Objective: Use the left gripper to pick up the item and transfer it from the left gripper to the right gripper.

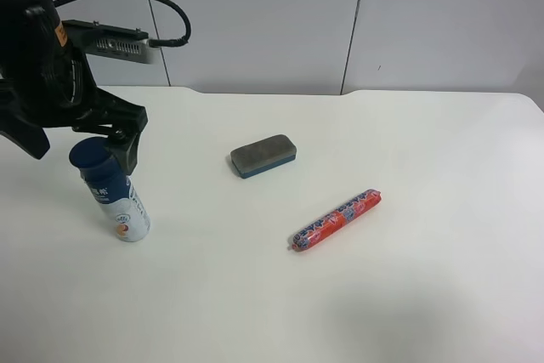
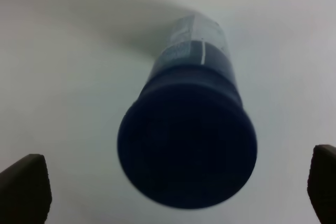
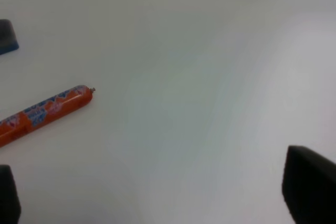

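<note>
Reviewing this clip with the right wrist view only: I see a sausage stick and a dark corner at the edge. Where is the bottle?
Observer: The bottle stands on its base at the exterior high view's left.
Operator: Is the left gripper holding it?
Observer: No. The left gripper is open, fingertips wide on either side of the blue cap, with gaps.
Operator: And that dark corner?
Observer: A grey-topped eraser, lying apart from bottle and sausage stick.
</note>
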`<state>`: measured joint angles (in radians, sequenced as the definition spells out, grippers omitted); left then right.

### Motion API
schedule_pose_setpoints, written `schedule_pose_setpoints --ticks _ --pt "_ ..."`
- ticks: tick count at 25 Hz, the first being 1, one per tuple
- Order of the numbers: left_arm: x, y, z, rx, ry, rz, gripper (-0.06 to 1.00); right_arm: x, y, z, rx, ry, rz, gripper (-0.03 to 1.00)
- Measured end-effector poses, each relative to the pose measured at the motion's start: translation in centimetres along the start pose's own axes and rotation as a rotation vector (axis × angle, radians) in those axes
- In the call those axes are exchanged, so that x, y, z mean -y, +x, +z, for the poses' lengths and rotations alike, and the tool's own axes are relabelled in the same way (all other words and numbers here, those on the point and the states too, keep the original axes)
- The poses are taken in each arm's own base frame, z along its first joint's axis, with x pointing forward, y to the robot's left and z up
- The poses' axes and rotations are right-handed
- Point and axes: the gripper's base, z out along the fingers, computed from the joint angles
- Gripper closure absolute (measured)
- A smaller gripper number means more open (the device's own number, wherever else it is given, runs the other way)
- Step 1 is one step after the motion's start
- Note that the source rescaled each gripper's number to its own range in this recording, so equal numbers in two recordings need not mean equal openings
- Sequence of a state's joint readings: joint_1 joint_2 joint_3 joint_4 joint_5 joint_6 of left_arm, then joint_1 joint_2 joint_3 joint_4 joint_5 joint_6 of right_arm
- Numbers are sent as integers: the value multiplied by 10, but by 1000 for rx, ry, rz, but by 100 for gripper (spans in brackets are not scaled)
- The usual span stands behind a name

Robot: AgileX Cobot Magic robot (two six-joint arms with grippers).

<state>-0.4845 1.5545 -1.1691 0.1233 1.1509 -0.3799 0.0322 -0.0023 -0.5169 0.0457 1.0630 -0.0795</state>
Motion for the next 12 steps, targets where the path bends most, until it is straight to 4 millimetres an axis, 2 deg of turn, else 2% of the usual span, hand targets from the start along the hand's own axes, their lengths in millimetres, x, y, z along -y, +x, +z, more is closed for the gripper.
schedule_pose_setpoints --ticks 7,12 --pt "5 -8 16 -3 2 37 -6 0 0 0 0 0 0 -3" --pt "5 -3 33 -7 5 64 -6 0 0 0 0 0 0 -3"
